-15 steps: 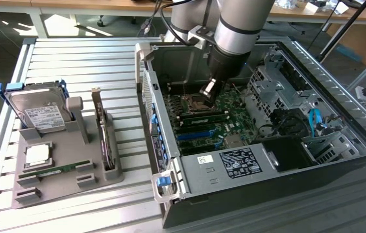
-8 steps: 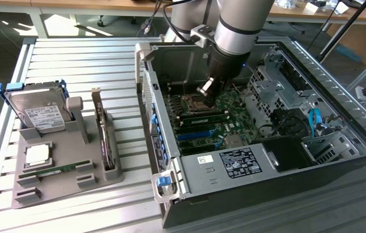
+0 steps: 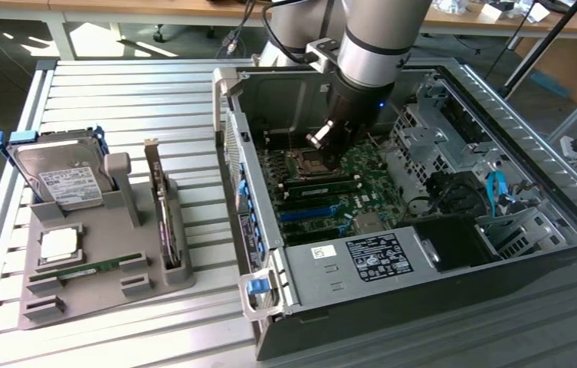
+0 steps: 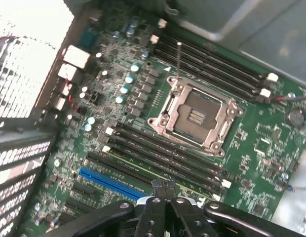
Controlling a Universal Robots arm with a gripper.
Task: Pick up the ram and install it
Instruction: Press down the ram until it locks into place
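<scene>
The ram [image 3: 86,270], a thin green stick, lies flat at the front of the grey holder tray [image 3: 160,287], at the exterior view's left, outside the computer. My gripper [image 3: 320,146] hangs inside the open computer case, just above the motherboard beside the empty processor socket [image 4: 195,118]. In the wrist view the gripper [image 4: 164,186] has its two black fingers pressed together with nothing between them. Long black memory slots [image 4: 163,160] run between the fingertips and the socket, and another group of slots [image 4: 212,61] lies on the socket's far side.
The tray also holds a hard drive [image 3: 61,176], a square silver processor [image 3: 58,244] and an upright dark expansion card [image 3: 165,218]. The case walls [image 3: 229,153], the drive cage [image 3: 437,134] and the power supply [image 3: 375,257] ring the motherboard. A blue card slot [image 4: 111,183] lies near the fingertips.
</scene>
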